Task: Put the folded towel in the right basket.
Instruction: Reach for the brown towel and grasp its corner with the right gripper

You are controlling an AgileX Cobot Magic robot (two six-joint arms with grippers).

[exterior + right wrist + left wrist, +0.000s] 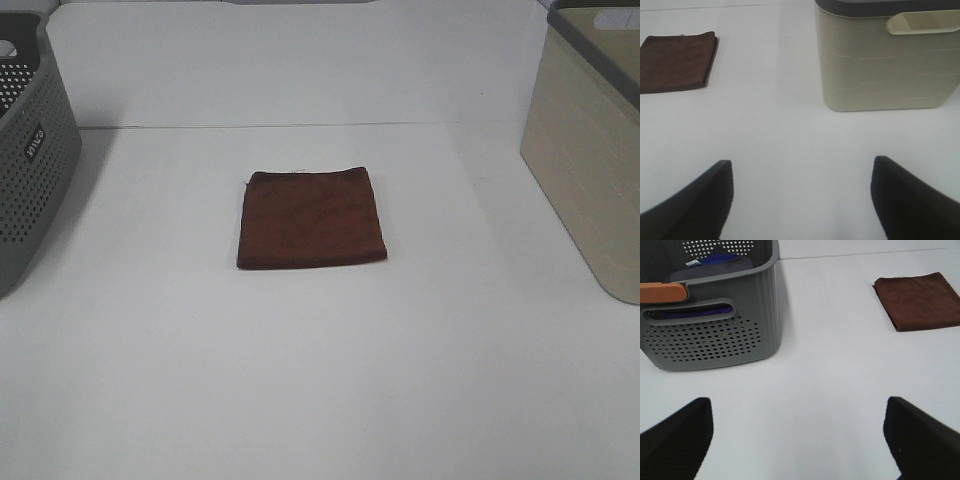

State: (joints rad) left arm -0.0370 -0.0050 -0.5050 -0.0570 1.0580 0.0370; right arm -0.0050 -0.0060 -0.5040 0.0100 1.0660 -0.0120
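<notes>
The folded towel (312, 219) is a dark reddish-brown square lying flat at the middle of the white table. It also shows in the left wrist view (920, 300) and the right wrist view (676, 61). The right basket (590, 150) is a beige solid-walled bin with a dark grey rim at the right edge; it also shows in the right wrist view (887, 55). My left gripper (797, 440) is open and empty, well short of the towel. My right gripper (800, 200) is open and empty, apart from towel and bin. Neither gripper shows in the exterior high view.
A grey perforated basket (30, 150) with a small label stands at the left edge. In the left wrist view the grey basket (710, 325) holds blue and purple cloth and has an orange piece on its rim. A seam runs across the table behind the towel.
</notes>
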